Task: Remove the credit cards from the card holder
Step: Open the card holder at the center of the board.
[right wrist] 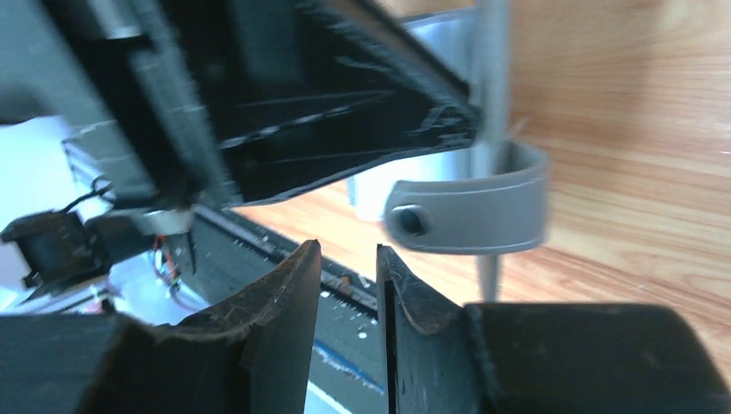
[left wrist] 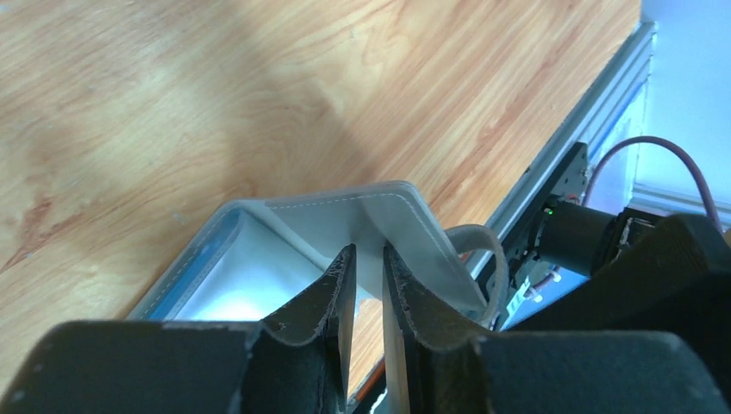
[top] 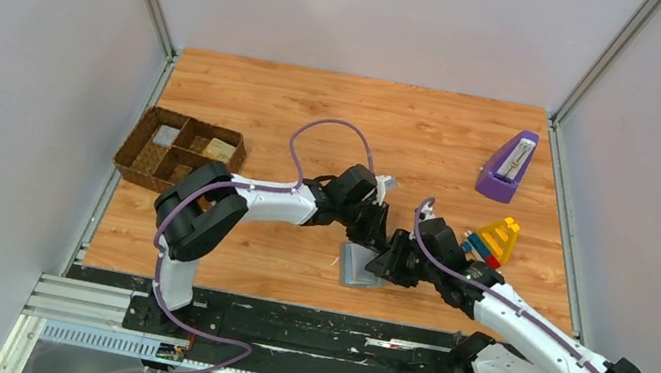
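Note:
The card holder [top: 353, 267] lies half open near the table's front edge. In the left wrist view its pale blue-grey inside [left wrist: 250, 289] shows, with one grey flap [left wrist: 388, 220] raised. My left gripper [top: 377, 228] [left wrist: 369, 252] is nearly shut, only a slit between the fingers, and its tips rest against that flap with nothing between them. My right gripper [top: 387, 264] [right wrist: 347, 250] is open by a narrow gap and empty, just below the holder's snap strap [right wrist: 470, 207]. No credit card shows inside the holder. Two flat pale pieces [top: 169, 135] [top: 223, 150], one greyish and one tan, lie in the woven tray.
A brown woven divided tray [top: 139, 167] stands at the left. A purple wedge-shaped object [top: 508, 166] is at the back right. A stack of coloured toy pieces [top: 494, 240] sits close to my right arm. The black rail [top: 303, 329] runs along the front edge.

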### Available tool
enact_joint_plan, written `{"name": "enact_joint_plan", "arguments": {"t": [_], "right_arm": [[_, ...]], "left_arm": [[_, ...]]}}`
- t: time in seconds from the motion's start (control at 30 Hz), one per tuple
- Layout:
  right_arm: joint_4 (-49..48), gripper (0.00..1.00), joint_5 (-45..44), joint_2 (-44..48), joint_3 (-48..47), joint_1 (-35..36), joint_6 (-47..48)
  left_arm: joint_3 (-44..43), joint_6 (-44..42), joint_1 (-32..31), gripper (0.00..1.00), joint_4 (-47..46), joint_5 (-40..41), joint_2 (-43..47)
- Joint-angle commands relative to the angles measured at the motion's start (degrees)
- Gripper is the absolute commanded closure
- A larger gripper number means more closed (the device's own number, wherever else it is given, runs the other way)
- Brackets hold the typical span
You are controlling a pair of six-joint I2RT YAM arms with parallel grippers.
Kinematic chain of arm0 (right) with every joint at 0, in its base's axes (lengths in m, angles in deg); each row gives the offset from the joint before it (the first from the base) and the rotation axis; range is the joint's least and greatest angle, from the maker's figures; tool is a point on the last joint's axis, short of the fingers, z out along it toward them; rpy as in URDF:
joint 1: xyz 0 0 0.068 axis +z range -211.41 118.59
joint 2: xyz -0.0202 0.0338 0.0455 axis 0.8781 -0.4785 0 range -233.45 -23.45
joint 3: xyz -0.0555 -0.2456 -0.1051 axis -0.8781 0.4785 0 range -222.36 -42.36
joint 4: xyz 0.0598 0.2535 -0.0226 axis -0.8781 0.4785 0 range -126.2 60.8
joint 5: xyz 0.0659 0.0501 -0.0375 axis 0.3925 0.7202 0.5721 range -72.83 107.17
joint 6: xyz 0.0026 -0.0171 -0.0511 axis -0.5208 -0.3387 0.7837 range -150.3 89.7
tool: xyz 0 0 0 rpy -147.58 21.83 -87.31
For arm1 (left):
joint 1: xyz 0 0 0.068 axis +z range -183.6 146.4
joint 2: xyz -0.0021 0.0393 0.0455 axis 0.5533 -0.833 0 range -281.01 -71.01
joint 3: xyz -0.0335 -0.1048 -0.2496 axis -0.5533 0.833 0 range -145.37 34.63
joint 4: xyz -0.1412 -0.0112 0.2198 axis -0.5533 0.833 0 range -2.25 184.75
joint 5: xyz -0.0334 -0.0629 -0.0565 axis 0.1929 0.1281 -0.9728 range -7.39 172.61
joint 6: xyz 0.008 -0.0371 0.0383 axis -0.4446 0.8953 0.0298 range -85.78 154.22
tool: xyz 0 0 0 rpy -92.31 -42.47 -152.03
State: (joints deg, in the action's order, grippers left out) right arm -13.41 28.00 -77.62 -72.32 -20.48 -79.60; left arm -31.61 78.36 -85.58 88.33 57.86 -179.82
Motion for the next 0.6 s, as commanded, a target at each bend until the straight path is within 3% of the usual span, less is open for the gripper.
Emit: {"name": "enact_joint_plan", "arguments": {"t": [0.0,0.33,0.57], "right_arm": [[-4.2,0.68,-8.1,-1.1,1.9,0.2,-2.5],[-7.6,0.53,-7.6,-5.3,2.5,0.1,5.0],[-12.0,0.43,-4.1,-9.4,2.9,0.1,6.8]], "left_arm": [[-2.1,-1.7,1.4,0.74,6.6,2.8,0.2],[1.8,-3.2,5.5,0.7,16.3,12.1,6.4],[7.2,-1.7,5.8,0.65,16.0,9.9,8.5]]}}
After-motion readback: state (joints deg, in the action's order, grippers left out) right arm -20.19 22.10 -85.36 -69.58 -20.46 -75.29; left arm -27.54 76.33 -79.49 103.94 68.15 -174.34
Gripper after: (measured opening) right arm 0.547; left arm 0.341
